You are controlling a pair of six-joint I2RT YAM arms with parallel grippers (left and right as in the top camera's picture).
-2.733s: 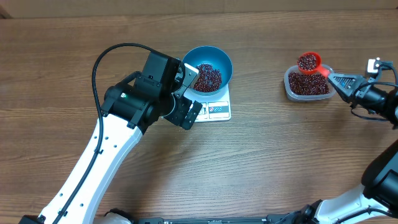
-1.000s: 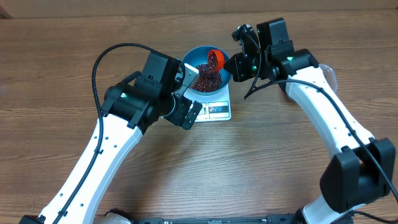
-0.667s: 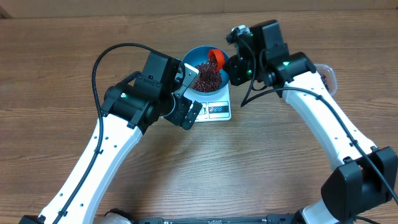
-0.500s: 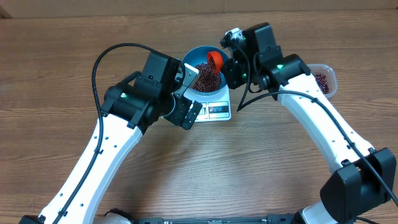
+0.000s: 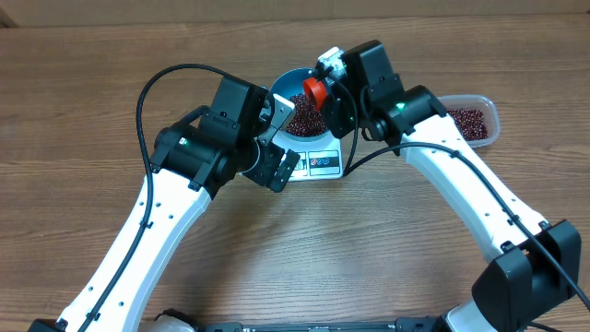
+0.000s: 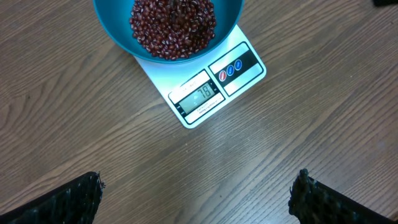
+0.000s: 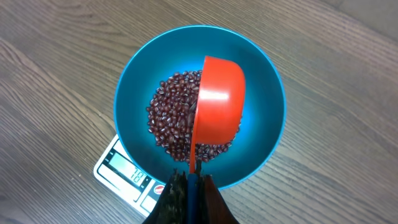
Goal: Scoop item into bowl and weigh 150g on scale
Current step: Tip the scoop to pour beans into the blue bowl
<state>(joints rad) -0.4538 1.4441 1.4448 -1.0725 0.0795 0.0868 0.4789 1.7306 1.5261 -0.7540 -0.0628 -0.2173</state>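
1. Your right gripper [image 7: 189, 186] is clenched on the handle of the orange-red plastic scoop [image 7: 217, 109], tipped sideways above the round bright blue bowl [image 7: 261, 68].
2. Your left gripper [image 6: 199, 199] hangs released above the tabletop [image 6: 74, 124], holding nothing.
3. The small dark red-brown beans [image 7: 171, 121] lie heaped in that bowl, which sits on the flat white kitchen scale [image 6: 205, 81].
4. Its display appears to read 78: judge the job about half done, with more scoops from the clear plastic tub [image 5: 466, 120] to come.
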